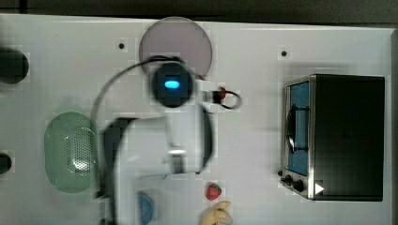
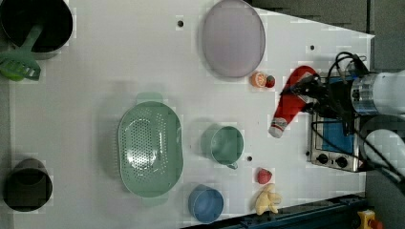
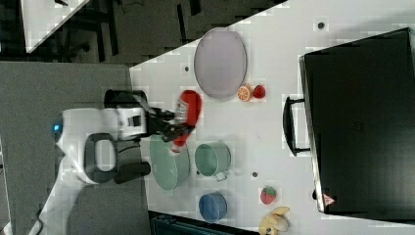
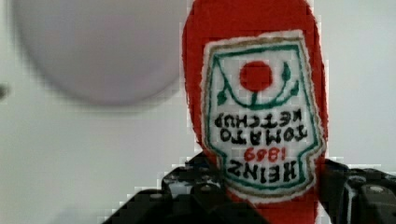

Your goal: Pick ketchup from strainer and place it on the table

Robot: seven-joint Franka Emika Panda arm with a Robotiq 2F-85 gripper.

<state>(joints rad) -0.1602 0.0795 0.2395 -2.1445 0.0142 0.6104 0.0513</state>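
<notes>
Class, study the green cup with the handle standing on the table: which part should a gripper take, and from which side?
Take the green cup by its rim wall from above: it stands upright, mouth open upward. Its small handle points toward the left view's bottom; grip away from it.

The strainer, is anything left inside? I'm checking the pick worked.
The strainer holds nothing; its perforated bottom shows bare. The ketchup hangs in the gripper, off to the left view's right.

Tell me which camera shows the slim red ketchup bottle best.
The left view: the slim red ketchup bottle shows full length, cap included, held in the pincer. The right view shows it partly covered; the wrist view shows its label close up.
</notes>
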